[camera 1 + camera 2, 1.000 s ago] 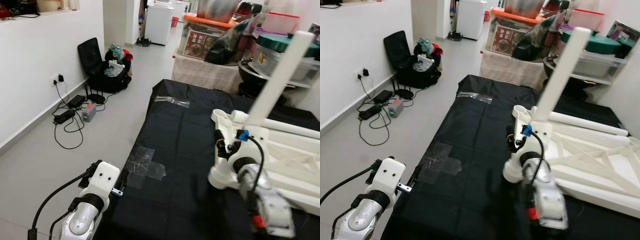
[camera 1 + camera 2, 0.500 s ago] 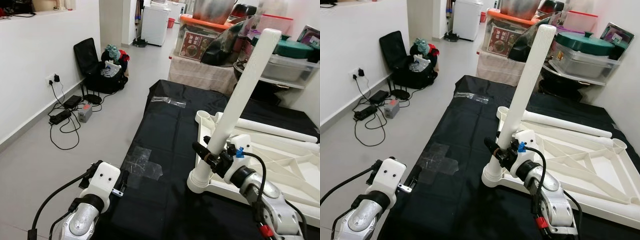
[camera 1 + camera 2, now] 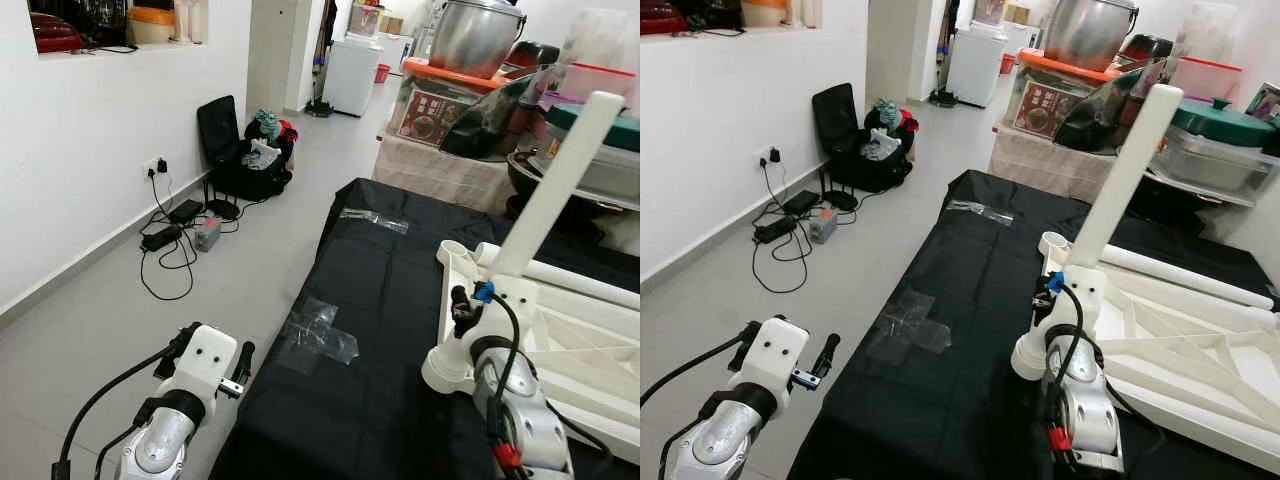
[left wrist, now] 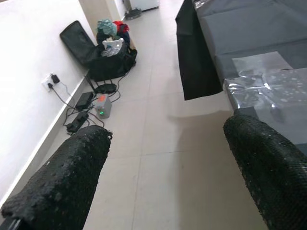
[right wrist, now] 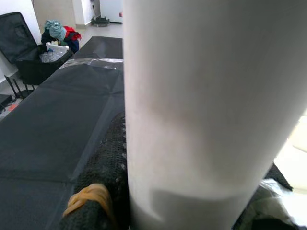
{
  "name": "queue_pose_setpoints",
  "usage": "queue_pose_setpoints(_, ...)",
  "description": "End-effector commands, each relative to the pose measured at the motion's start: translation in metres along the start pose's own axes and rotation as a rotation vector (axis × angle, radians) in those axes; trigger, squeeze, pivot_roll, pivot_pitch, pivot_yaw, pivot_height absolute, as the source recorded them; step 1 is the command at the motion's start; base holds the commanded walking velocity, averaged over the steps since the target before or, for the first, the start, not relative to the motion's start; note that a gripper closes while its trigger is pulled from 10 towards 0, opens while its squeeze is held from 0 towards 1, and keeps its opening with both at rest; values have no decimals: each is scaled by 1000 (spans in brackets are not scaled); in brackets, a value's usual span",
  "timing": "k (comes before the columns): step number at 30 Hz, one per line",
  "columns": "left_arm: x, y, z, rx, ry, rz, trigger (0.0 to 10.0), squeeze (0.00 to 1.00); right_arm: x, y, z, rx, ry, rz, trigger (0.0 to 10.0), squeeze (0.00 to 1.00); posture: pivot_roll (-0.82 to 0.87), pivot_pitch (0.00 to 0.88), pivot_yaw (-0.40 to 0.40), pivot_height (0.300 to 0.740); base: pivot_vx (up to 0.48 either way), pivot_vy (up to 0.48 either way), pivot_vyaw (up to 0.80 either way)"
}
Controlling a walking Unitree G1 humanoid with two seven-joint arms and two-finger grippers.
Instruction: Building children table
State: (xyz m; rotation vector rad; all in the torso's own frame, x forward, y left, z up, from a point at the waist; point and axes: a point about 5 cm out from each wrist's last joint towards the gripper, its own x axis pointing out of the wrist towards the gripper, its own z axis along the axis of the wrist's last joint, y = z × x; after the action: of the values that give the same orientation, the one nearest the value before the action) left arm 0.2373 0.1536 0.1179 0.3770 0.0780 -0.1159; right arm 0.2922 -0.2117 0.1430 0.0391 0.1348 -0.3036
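1. A white table leg (image 3: 1127,170) is standing tilted in a corner socket of the upturned white table frame (image 3: 1180,345), which is lying on the black cloth (image 3: 960,290).
2. The right gripper (image 3: 1052,300) is clenching the leg near its base.
3. The left gripper (image 4: 168,158) is hanging released over the floor (image 3: 120,300), beside the cloth's edge.

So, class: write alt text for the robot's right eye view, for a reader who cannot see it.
The right gripper grips a tilted white table leg at a corner of the upturned white table frame lying on a black cloth. The left gripper hangs open over the grey floor.
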Motion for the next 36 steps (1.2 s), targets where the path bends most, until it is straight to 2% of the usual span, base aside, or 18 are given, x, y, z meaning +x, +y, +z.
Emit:
queue_pose_setpoints(1,0,-3,-1,9,5,-11,10000,0,-2,-12,-22,-99,106,-76,0,0,110,0,-160,740,0,0,0)
queue_pose_setpoints(2,0,-3,-1,9,5,-11,10000,0,-2,-5,-22,-92,117,-46,6275,0,115,0,-165,740,0,0,0)
queue_pose_setpoints(3,0,-3,-1,9,5,-11,10000,0,-2,-5,-22,-92,117,-46,6275,0,115,0,-165,740,0,0,0)
queue_pose_setpoints(4,-1,-3,-1,9,6,-10,10000,0,-1,6,-19,-99,116,9,10000,0,117,0,-167,740,0,0,0)
queue_pose_setpoints(6,-1,-3,-1,9,6,-9,10000,0,-1,15,-16,-92,95,80,10000,0,117,0,-169,740,0,0,0)
queue_pose_setpoints(7,-1,-3,-1,9,6,-8,10000,0,1,19,-13,-92,79,123,10000,1000,120,0,-172,740,0,0,0)
queue_pose_setpoints(10,-2,-3,-1,8,7,-6,10000,0,3,22,-7,-98,65,184,10000,1000,121,0,-172,740,0,0,0)
queue_pose_setpoints(11,-2,-3,-1,8,7,-5,10000,0,4,22,-3,-116,57,195,10000,651,117,0,-171,740,0,0,0)
queue_pose_setpoints(12,-2,-3,-1,8,7,-5,10000,0,4,22,-3,-116,57,195,10000,651,117,0,-171,740,0,0,0)
queue_pose_setpoints(13,-2,-3,-1,8,7,-5,10000,0,5,25,2,-106,37,239,10000,0,117,0,-171,740,0,0,0)
queue_pose_setpoints(15,-2,-3,-1,7,7,-6,10000,0,4,32,8,-88,-6,371,10000,0,111,0,-167,740,0,0,0)
queue_pose_setpoints(17,-1,-3,0,6,6,-10,10000,0,-5,41,9,-112,-73,652,10000,0,113,0,-167,740,0,0,0)
queue_pose_setpoints(20,-1,-4,0,6,4,-12,10000,0,-14,44,3,-155,-74,801,10000,0,113,0,-167,740,0,0,0)
queue_pose_setpoints(24,-1,-4,0,6,4,-12,10000,0,-15,44,1,-163,-70,822,10000,0,113,0,-167,740,0,0,0)
queue_pose_setpoints(25,-1,-3,1,6,4,-7,10000,0,-14,44,-5,-151,-42,806,0,0,124,0,-180,740,0,0,0)
queue_pose_setpoints(29,-1,-3,1,5,4,-3,10000,0,-12,44,-9,-143,-22,791,0,0,124,0,-180,740,0,0,0)
queue_pose_setpoints(32,-1,-2,0,7,6,-3,10000,0,12,11,-31,-105,101,243,0,0,119,0,-174,740,0,0,0)
queue_pose_setpoints(36,-1,-2,0,7,7,-4,10000,0,9,-12,-40,-86,123,51,0,0,114,0,-173,740,0,0,0)
